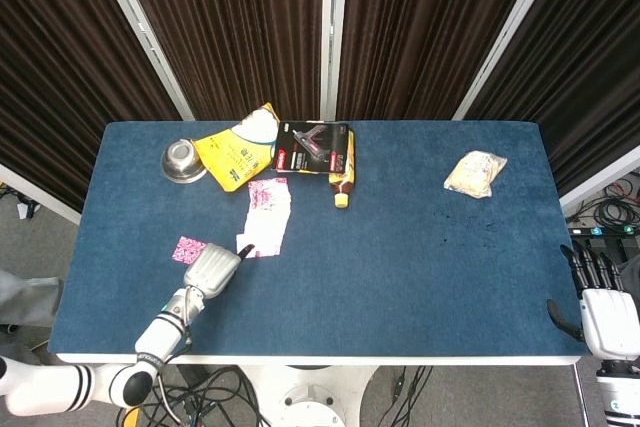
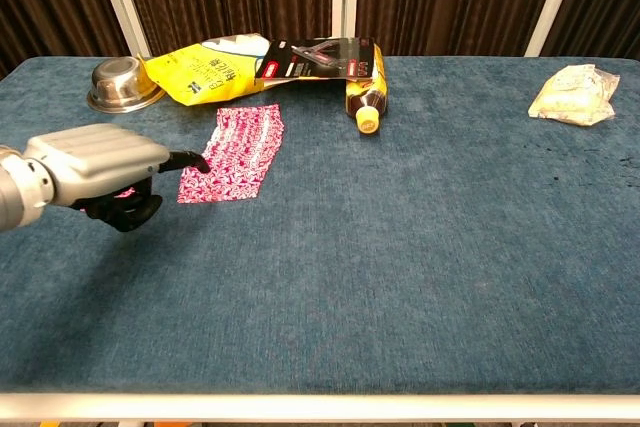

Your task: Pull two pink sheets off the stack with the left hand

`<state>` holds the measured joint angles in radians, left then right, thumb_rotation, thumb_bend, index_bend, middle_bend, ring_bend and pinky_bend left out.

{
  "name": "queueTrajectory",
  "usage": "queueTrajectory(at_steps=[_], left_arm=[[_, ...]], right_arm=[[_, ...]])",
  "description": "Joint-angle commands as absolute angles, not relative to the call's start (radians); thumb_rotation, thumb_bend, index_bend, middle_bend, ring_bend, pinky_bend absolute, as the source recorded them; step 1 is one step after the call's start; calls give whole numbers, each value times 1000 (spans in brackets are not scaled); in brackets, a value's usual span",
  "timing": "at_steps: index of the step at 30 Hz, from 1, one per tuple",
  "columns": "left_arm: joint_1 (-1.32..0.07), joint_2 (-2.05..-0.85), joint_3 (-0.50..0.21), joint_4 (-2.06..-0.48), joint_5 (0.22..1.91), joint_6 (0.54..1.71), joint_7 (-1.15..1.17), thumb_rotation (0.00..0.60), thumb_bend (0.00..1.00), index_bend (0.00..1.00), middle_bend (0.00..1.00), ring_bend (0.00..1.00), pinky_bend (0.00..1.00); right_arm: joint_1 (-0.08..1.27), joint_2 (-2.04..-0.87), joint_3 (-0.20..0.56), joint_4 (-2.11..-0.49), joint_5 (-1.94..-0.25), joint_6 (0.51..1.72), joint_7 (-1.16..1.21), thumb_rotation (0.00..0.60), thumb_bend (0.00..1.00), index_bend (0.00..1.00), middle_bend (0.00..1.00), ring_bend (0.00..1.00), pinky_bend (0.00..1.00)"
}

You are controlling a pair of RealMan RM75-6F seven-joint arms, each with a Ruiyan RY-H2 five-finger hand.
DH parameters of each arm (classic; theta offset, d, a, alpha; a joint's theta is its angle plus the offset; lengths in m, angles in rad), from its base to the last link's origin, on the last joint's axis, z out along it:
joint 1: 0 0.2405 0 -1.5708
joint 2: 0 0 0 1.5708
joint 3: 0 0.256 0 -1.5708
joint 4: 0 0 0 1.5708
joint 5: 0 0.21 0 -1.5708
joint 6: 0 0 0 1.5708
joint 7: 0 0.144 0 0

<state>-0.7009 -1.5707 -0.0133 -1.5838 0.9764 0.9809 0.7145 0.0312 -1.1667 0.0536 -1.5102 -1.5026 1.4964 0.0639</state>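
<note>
A stack of pink patterned sheets (image 1: 268,215) (image 2: 238,152) lies left of the table's middle. One separate pink sheet (image 1: 188,249) lies to its left, near the front; the chest view hides most of it behind my left hand. My left hand (image 1: 215,267) (image 2: 100,162) hovers low at the stack's near-left corner, holding nothing. A dark fingertip (image 2: 195,159) reaches to the edge of that corner. My right hand (image 1: 605,312) hangs off the table's front right corner, fingers apart and empty.
Along the back left stand a steel bowl (image 1: 182,160) (image 2: 122,85), a yellow bag (image 1: 235,152), a black package (image 1: 312,147) and a lying bottle with a yellow cap (image 1: 342,187). A cream packet (image 1: 475,172) (image 2: 572,93) lies at the back right.
</note>
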Motion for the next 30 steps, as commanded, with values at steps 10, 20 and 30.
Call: queueTrajectory(at_steps=[10, 20, 30], left_arm=[[-730, -1622, -25, -1494, 886, 943, 735, 600, 647, 119, 922, 901, 876], [-758, -1608, 2, -1529, 801, 907, 791, 600, 647, 126, 923, 900, 876], [-750, -1573, 80, -1686, 824, 951, 826, 600, 647, 138, 923, 899, 875]], right_arm=[[35, -1168, 63, -1489, -1490, 1492, 98, 600, 272, 0, 0, 0, 0], [36, -1172, 62, -1479, -1491, 1491, 103, 600, 273, 0, 0, 0, 0], [30, -1172, 57, -1470, -1493, 1496, 111, 600, 273, 0, 0, 0, 0]])
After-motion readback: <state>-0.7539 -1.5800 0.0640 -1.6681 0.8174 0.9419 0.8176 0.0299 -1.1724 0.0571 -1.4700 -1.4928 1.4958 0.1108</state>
